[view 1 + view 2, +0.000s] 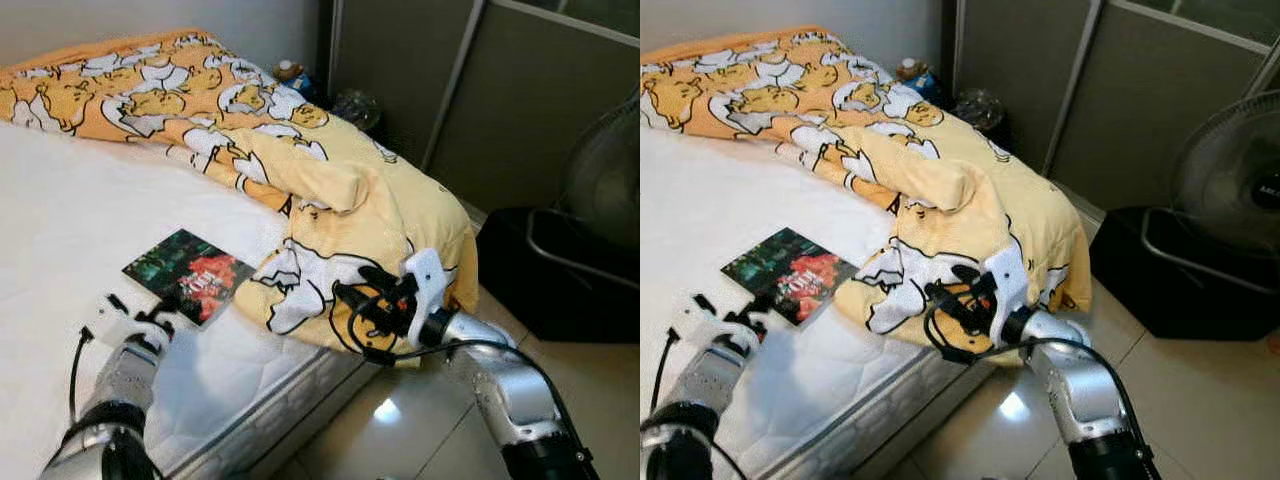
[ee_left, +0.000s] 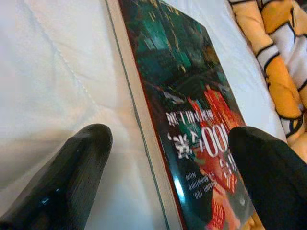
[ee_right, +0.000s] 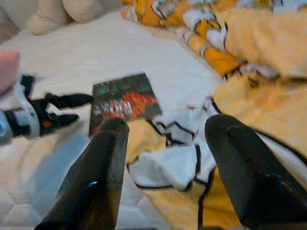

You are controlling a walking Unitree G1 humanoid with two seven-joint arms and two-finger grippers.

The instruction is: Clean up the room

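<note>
A thin, stiff, glossy book (image 1: 189,274) lies flat on the white mattress (image 1: 70,210) at seven o'clock from the soft cartoon-print blanket (image 1: 340,200) — the left gripper (image 2: 168,158), fingers apart, straddles its near edge, the best hold, while the right gripper (image 3: 165,143) hovers open over the blanket's corner.

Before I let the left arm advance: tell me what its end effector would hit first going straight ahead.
The book. The left end effector is open, its fingers astride the book's near edge on the mattress, so going straight on it would likely meet the cover first; depth is hard to judge.
</note>
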